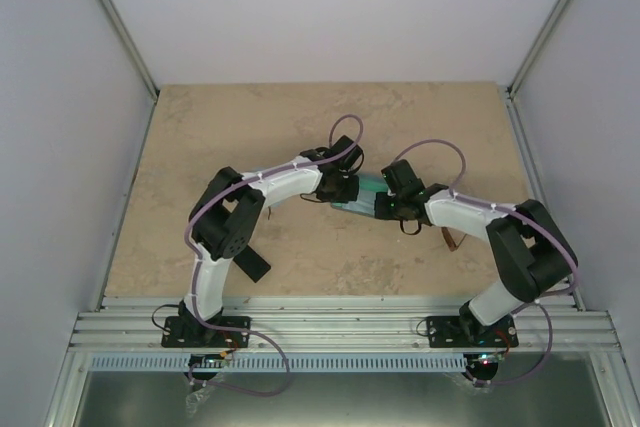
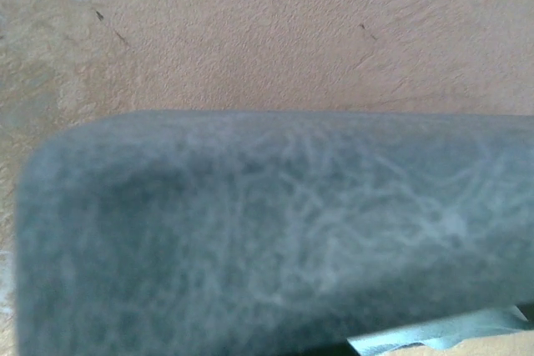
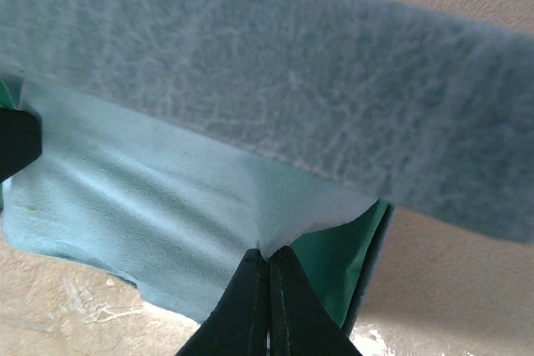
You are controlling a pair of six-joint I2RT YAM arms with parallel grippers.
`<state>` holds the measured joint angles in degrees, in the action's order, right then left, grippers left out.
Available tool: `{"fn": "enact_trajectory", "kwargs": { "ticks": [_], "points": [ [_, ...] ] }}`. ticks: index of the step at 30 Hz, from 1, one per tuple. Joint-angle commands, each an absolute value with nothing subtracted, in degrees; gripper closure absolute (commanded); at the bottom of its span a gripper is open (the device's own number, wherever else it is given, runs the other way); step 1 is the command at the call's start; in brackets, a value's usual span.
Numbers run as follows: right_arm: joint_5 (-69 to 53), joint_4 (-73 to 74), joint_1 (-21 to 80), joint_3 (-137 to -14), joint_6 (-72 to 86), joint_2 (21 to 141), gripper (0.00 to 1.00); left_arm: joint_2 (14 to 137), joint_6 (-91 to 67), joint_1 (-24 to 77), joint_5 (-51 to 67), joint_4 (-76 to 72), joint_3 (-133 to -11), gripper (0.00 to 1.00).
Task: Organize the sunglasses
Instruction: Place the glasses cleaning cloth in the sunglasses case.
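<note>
Packing looked to be the step in hand: the right gripper [image 3: 268, 260] had its fingers pinched tight on the light-blue cloth [image 3: 150, 206] at the open grey-blue case [image 2: 267, 231]. The left gripper [image 1: 345, 187] sat at the case's left end, its fingers closed. Next, the cloth probably needed laying flat inside. Only a thin brown sliver of the amber sunglasses [image 1: 450, 237] showed, just right of the case, seemingly lying crosswise to the case's length, its facing unclear
</note>
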<state>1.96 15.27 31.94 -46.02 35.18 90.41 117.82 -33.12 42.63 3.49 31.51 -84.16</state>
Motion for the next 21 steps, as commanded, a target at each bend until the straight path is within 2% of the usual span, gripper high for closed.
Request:
{"fn": "enact_trajectory", "kwargs": {
  "ticks": [1,5,7,10,13,17,21],
  "points": [
    [3.0,14.9,31.4,-46.4,35.1,92.1,1.0,118.7,-32.4,42.0,1.1,32.8,-85.6,1.0],
    [3.8,14.6,31.5,-46.5,34.7,92.7,1.0,119.0,-32.4,42.0,0.8,32.8,-85.8,1.0],
    [3.8,15.0,31.5,-46.7,34.5,92.6,0.99,119.0,-32.5,42.0,0.5,33.7,-86.1,0.94],
    [4.6,15.9,31.5,-46.7,34.4,91.3,0.88,117.9,-32.9,42.0,-0.4,34.6,-86.1,0.82],
    [6.4,17.2,31.5,-46.9,34.3,88.7,0.75,116.1,-33.1,42.0,-1.2,35.0,-86.0,0.75],
    [7.4,18.1,31.5,-47.3,33.4,86.4,0.69,114.1,-33.7,41.9,-0.4,34.3,-85.9,0.75],
    [5.8,17.3,31.5,-47.6,32.8,87.3,0.74,113.9,-34.8,42.0,3.6,31.1,-84.5,0.83]
  ]
}}
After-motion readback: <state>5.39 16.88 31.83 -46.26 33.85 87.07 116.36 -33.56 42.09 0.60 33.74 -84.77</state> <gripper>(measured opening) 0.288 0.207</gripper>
